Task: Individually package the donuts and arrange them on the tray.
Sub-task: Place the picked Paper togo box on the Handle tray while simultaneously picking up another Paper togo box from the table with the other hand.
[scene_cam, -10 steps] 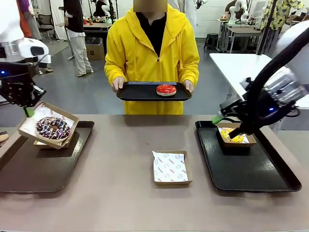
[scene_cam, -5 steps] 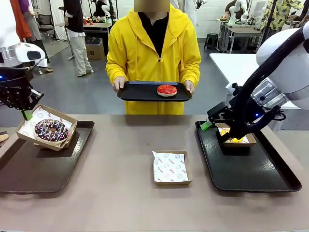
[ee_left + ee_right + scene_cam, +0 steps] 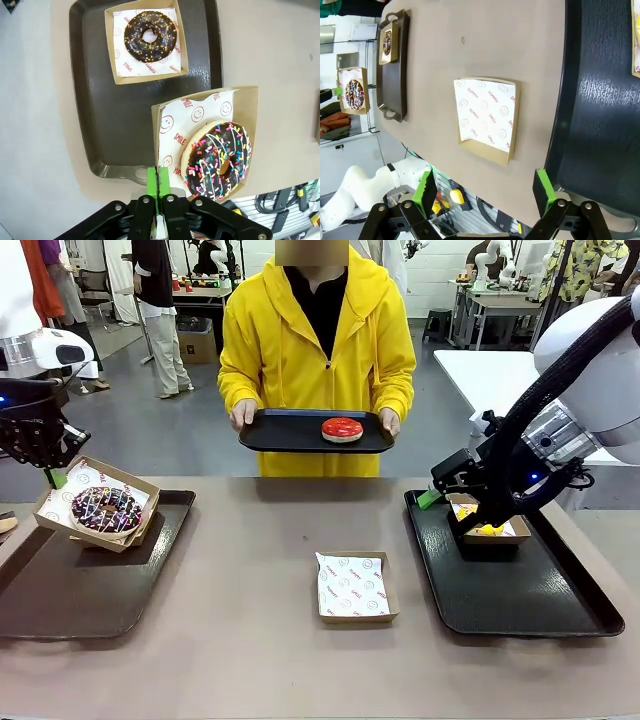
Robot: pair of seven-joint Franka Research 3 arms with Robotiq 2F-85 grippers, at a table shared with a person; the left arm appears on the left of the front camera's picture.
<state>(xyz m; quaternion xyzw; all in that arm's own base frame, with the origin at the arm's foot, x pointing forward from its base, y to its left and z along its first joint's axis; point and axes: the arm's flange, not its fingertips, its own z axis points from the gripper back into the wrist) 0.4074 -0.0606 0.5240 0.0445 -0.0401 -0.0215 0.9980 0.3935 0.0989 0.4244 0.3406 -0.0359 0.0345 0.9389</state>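
Smooth, matte tan-brown surface (image 3: 250, 640) in a busy workshop room, grey floor and white benches toward 1 o'clock. At 9 o'clock on it, a dark brown left tray (image 3: 50, 610) with rounded corners and a raised lip; at 3 o'clock, a pebbled black right tray (image 3: 560, 615). Near 6 o'clock, a shallow cardboard empty box (image 3: 355, 588) lined with printed white paper, open room all around it. Over the left tray's far edge, lifted and tilted, a held box (image 3: 62, 502) carrying the sprinkled donut (image 3: 106, 509), its rim pinched between the pressed-together left fingers (image 3: 151, 182). Near it, flat on that tray, the dark chocolate donut (image 3: 150, 36) in its own box. Above the right tray's 10 o'clock corner, right fingers (image 3: 427, 187) spread wide apart, just beside the boxed yellow-iced donut (image 3: 490, 530). At 12 o'clock, beyond the far edge, a person in a yellow hoodie with a black handheld tray (image 3: 285, 435) bearing the glossy red donut (image 3: 342, 428).
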